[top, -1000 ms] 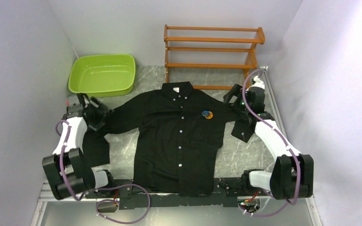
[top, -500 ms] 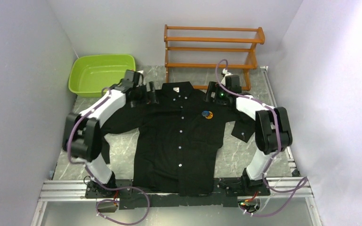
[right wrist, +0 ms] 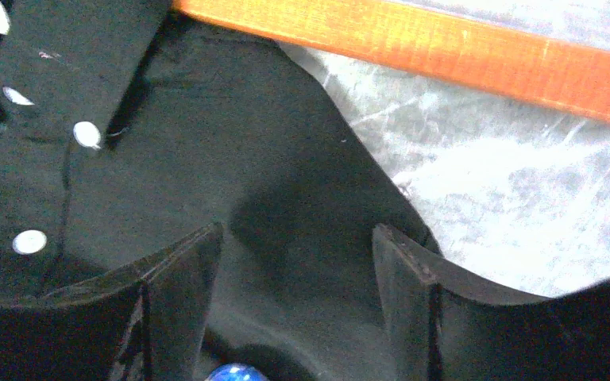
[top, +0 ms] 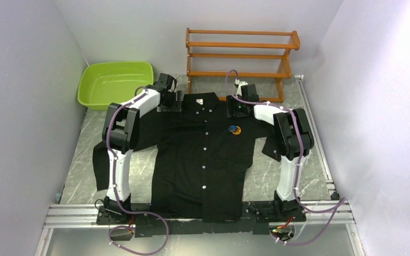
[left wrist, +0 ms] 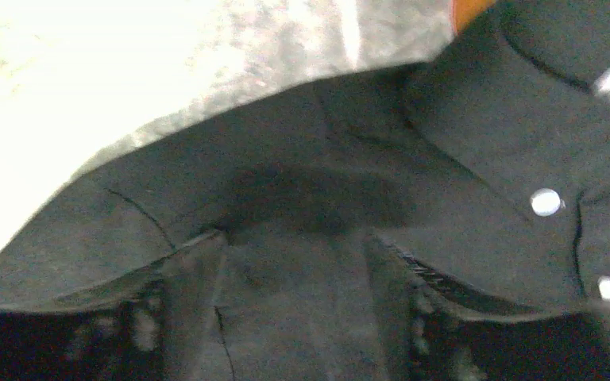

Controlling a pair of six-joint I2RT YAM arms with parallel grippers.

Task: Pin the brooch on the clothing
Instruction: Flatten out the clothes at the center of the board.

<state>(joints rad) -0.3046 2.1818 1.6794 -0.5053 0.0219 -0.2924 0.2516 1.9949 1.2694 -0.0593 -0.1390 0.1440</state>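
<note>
The left hand (top: 173,101) hangs low over the clothing (top: 203,160), a black shirt spread flat on the table (top: 269,176) with its front up. This hand is released: in its wrist view the left hand (left wrist: 294,262) has both fingers (left wrist: 194,270) standing wide apart, with only smooth dark cloth (left wrist: 326,159) between and beyond them and nothing pinched. The shirt's shoulder edge and the pale table (left wrist: 127,63) lie ahead of it, and the collar with a white button (left wrist: 546,202) sits off to its inner side. The right hand (top: 238,106) hovers over the opposite shoulder, just across the collar (top: 200,100) from the left hand. It too is released: the right hand (right wrist: 298,246) shows its fingers (right wrist: 401,262) spread, with the shirt (right wrist: 270,159) under the gap and no cloth caught. The brooch (top: 236,129) lies on the shirt's chest just behind the right hand, on the side toward the arm bases, apart from both hands. At the bottom edge of the right wrist view, a small blue round part (right wrist: 234,373) shows between the fingers. Ahead of the right hand runs the lowest bar of an orange wooden rack (right wrist: 445,55), with marbled table (right wrist: 484,175) beyond the shoulder seam. A green basin (top: 116,84) stands beyond the left hand and to its outer side, near but not touching.
</note>
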